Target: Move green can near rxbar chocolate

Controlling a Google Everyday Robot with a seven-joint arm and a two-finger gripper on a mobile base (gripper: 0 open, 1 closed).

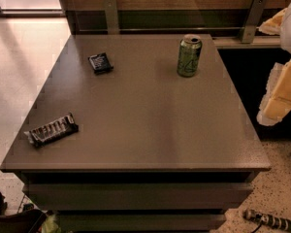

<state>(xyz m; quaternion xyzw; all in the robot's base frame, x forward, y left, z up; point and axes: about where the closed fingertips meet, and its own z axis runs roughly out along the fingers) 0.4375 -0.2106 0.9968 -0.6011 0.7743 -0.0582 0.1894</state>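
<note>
The green can (189,55) stands upright at the far right of the grey table (150,125), silver top up. The rxbar chocolate (52,129), a long dark bar with white block lettering, lies flat near the table's front left corner. The two are far apart, across the table's diagonal. My gripper (280,97) shows as a pale white and yellowish shape at the right edge of the camera view, off the table's right side, well right of the can and touching nothing.
A smaller squarish dark packet (100,63) lies at the far left of the table. A wooden wall with metal brackets (252,18) runs behind the table. A cable or tool (269,221) lies on the speckled floor at bottom right.
</note>
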